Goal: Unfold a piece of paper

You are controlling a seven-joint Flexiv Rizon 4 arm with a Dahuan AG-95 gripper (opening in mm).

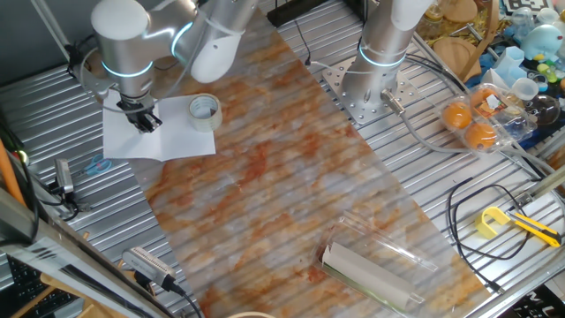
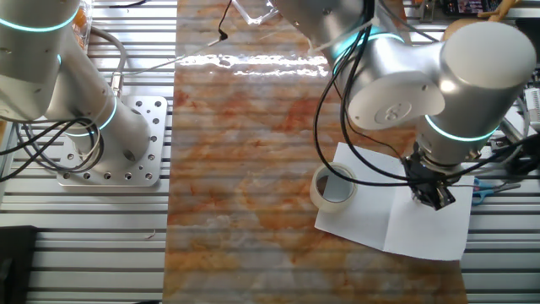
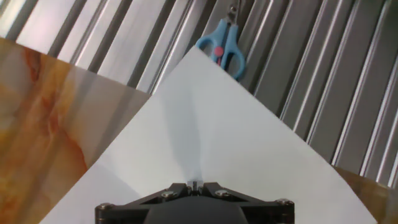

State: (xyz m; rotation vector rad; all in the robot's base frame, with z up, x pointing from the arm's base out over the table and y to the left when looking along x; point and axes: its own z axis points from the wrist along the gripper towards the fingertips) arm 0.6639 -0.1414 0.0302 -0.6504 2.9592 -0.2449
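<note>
The white piece of paper (image 1: 177,137) lies open and flat at the edge of the marbled mat, with a centre crease; it also shows in the other fixed view (image 2: 371,215) and fills the hand view (image 3: 217,124). My gripper (image 1: 146,124) points straight down over one half of the sheet, near its outer edge (image 2: 434,201). In the hand view the gripper (image 3: 194,184) has its jaws together, tips a little above the paper's surface. I cannot tell whether any paper is pinched between them.
A clear tape roll (image 1: 204,111) stands on the sheet's inner corner (image 2: 332,187). Blue scissors (image 3: 222,46) lie on the slatted metal just past the paper's corner. A rolled greyish sheet in clear plastic (image 1: 371,269) lies on the mat. A second arm's base (image 1: 371,88) stands across the mat.
</note>
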